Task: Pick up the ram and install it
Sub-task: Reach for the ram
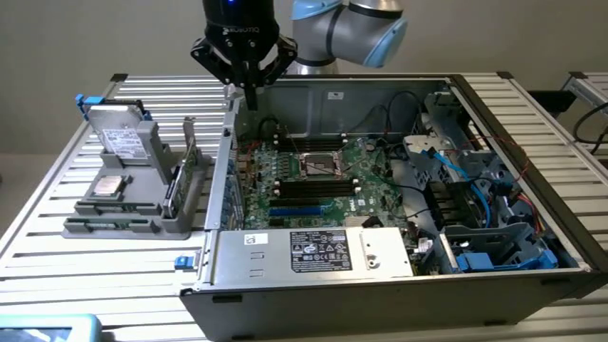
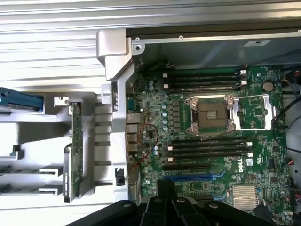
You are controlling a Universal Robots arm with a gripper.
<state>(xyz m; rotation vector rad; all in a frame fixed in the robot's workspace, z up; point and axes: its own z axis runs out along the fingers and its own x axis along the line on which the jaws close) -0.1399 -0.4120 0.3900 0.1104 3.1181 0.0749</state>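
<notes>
Closest to the wrist camera is the black body of the hand point(image 2: 172, 189). In the exterior view its two dark fingers point(image 1: 249, 89) are pressed together into one narrow point with nothing between them. That point hangs over the far corner of the open computer case point(image 1: 513, 281), at the exterior view's left, just above the rim where the far wall meets the side wall. The grey and blue arm point(image 1: 361, 25) rises behind it.

Below the hand, inside the case, lies the green motherboard point(image 1: 366, 203). Its square processor socket point(image 1: 321, 166) sits in the middle. One row of black memory slots point(image 1: 306, 145) lies on the far side of the socket and another row point(image 1: 317, 187) on the near side, with blue slots point(image 1: 296, 211) nearer the front.

The ram point(image 1: 173, 189) is outside the case, well apart from the hand and not yet picked up. It stands on its long edge in a grey holder point(image 1: 124, 226) on the slatted metal counter point(image 1: 48, 271), to the exterior view's left of the case. A taller green card point(image 1: 193, 153) stands just beside it, between it and the case wall. The holder also carries a hard drive point(image 1: 122, 132) propped upright at its far end and a square processor point(image 1: 107, 187) lying flat.

Along the case's near wall sits a silver power supply point(image 1: 314, 251), and blue cables point(image 1: 454, 162) run among the drive bays at the exterior view's right.
</notes>
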